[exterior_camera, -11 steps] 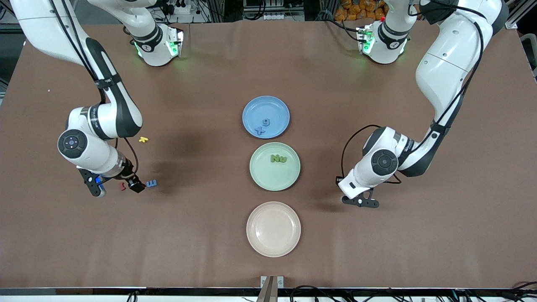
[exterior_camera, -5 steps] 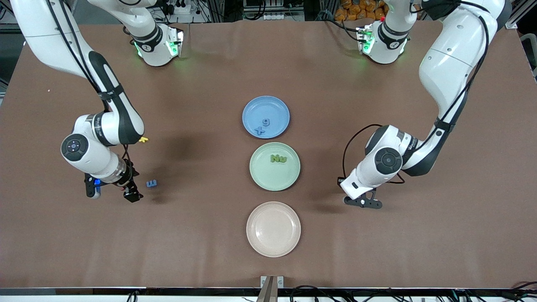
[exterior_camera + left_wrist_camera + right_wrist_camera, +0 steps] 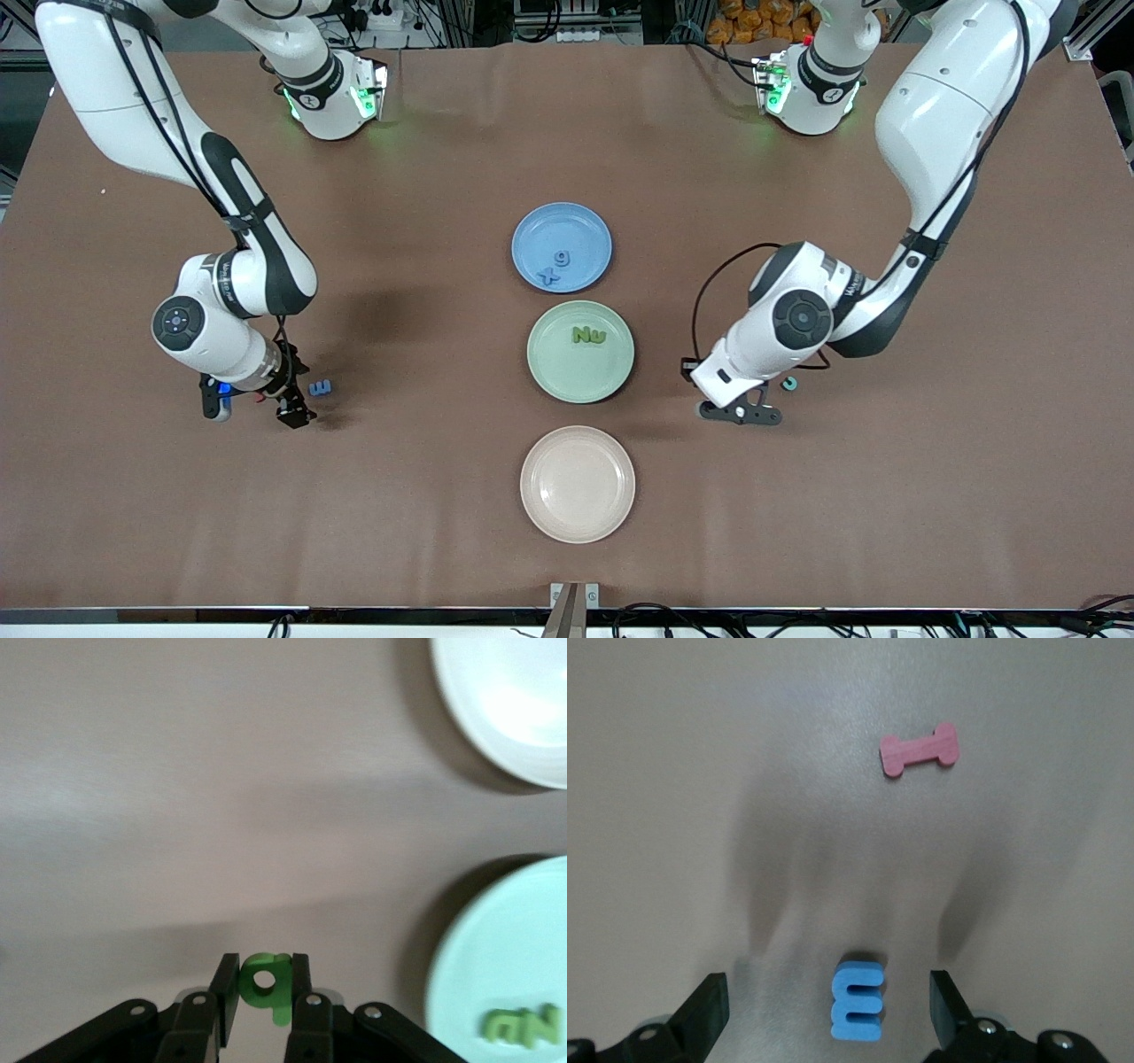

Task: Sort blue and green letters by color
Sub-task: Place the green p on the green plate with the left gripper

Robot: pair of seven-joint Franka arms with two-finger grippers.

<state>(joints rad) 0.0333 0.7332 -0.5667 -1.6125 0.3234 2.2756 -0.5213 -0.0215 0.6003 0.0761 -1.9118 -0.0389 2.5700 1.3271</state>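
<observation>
My left gripper (image 3: 740, 412) (image 3: 265, 979) is shut on a green letter p (image 3: 264, 985), just above the table beside the green plate (image 3: 567, 377) toward the left arm's end. That plate holds green N and u (image 3: 588, 336). The blue plate (image 3: 532, 232) holds a blue g (image 3: 561, 258) and X (image 3: 551, 276). A blue m (image 3: 320, 387) (image 3: 856, 1003) lies flat toward the right arm's end. My right gripper (image 3: 285, 409) (image 3: 828, 1014) hangs open over it, a finger on each side. A small teal-blue ring letter (image 3: 788, 383) lies beside the left gripper.
A beige plate (image 3: 578, 523) with nothing on it sits nearest the front camera, in line with the other two plates. A dark red letter I (image 3: 920, 750) lies on the brown cloth close to the blue m.
The left arm has swung toward the plates with the green p, uncovering the teal-blue ring letter. The right arm has shifted toward the blue m and now hides the yellow letter.
</observation>
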